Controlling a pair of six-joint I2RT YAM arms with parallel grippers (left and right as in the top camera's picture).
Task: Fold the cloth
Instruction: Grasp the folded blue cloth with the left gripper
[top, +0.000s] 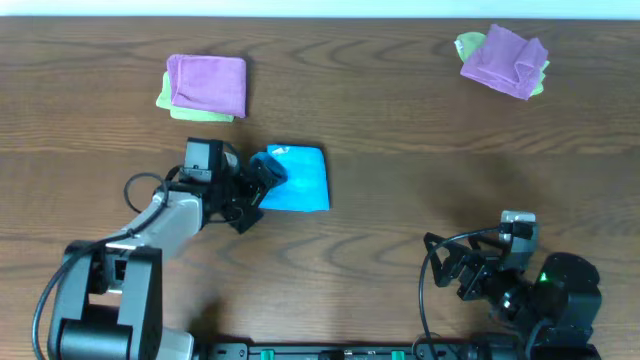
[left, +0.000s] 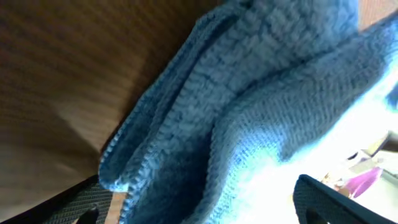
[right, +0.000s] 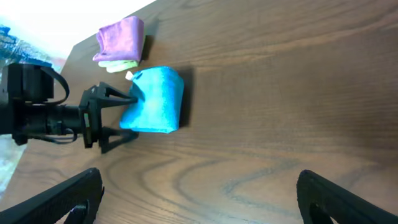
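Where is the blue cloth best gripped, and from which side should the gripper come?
Grip the cloth at its left edge, where the folded layers bunch up and rise a little from the table. Come in low from the left, probably with the left gripper, which is at that edge with its jaws open. The rest lies flat and offers no lip.

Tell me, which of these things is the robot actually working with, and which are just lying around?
Part of the job:
blue cloth, folded over
left gripper, open at its edge
right gripper, open, off to the side

Just lying about:
left purple cloth on left green cloth
right purple cloth on right green cloth
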